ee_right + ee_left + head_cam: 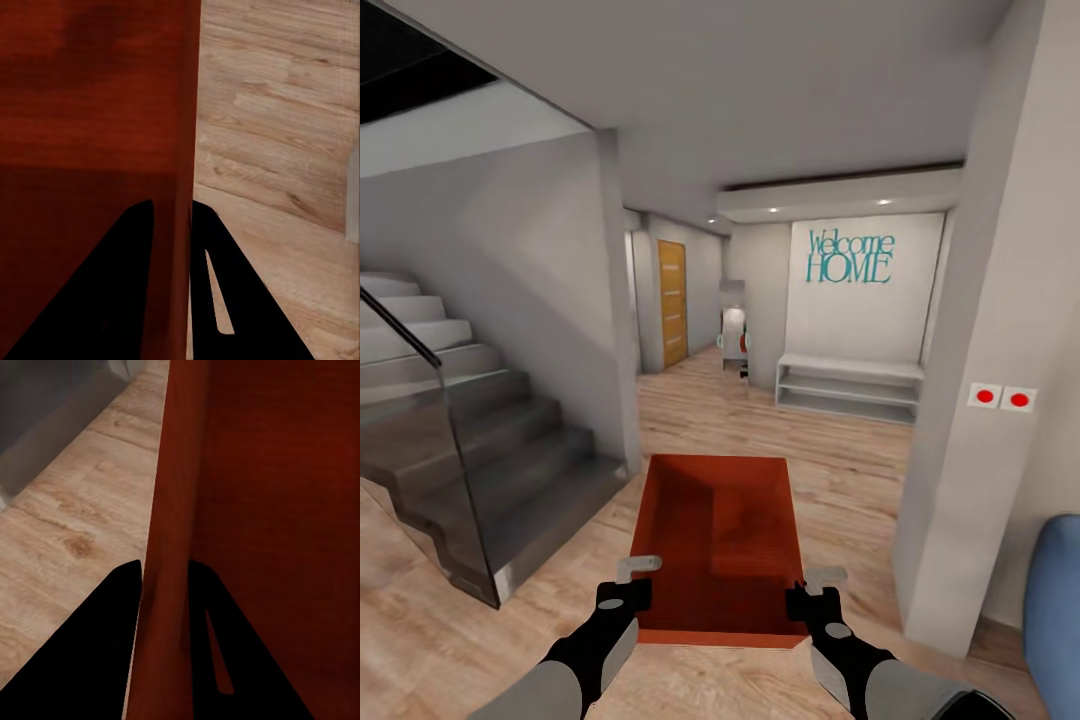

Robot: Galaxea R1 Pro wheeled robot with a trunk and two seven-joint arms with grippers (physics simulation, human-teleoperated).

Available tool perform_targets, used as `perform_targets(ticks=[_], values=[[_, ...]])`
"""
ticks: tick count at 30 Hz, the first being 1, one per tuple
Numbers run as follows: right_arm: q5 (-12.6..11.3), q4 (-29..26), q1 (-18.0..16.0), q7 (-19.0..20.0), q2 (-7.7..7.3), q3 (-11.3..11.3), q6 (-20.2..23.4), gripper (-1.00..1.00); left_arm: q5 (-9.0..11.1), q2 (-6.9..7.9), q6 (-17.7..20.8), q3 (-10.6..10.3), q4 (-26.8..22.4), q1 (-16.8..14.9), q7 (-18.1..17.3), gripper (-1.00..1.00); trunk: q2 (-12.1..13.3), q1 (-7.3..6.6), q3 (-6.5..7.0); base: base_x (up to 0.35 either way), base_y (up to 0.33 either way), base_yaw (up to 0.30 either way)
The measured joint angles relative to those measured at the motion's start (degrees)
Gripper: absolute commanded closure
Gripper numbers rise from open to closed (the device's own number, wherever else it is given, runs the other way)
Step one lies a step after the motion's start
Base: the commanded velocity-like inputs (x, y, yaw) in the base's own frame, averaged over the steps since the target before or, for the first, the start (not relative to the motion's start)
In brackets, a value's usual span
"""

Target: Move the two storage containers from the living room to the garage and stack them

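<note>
Right now the orange-red rectangular open-top plastic bin (722, 545) hangs in the air in front of the robot, carried above the light wood-plank floor (840, 480) between both arms. The left gripper (625, 593) is clamped onto the bin's left wall near its closest corner; in the left wrist view its two black fingers (90, 652) stand on either side of that thin red wall (169, 547), pressed against it. The right gripper (812, 598) pinches the bin's right wall the same way, and in the right wrist view the wall (184, 150) runs up between its dark fingers (247, 300).

Left of the bin a grey staircase (480, 430) with a glass side panel rises away. Beyond the bin the hallway runs toward a light wooden door (673, 302), a low white bench shelf (850, 385) and teal "Welcome HOME" lettering (849, 257) on the wall. Right of the bin stands a white pillar carrying two red buttons (1001, 398), with a blue rounded shape (1058, 600) past it.
</note>
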Motion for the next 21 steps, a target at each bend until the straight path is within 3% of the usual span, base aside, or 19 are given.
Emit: perform_targets(ticks=[21], values=[[-0.1,0.0,0.0,0.0,0.0,0.0,0.0,1.0,0.0,0.0,0.0,0.0,0.0,0.0,0.0,1.0,0.0,0.0,0.0,0.322,0.0,0.0]])
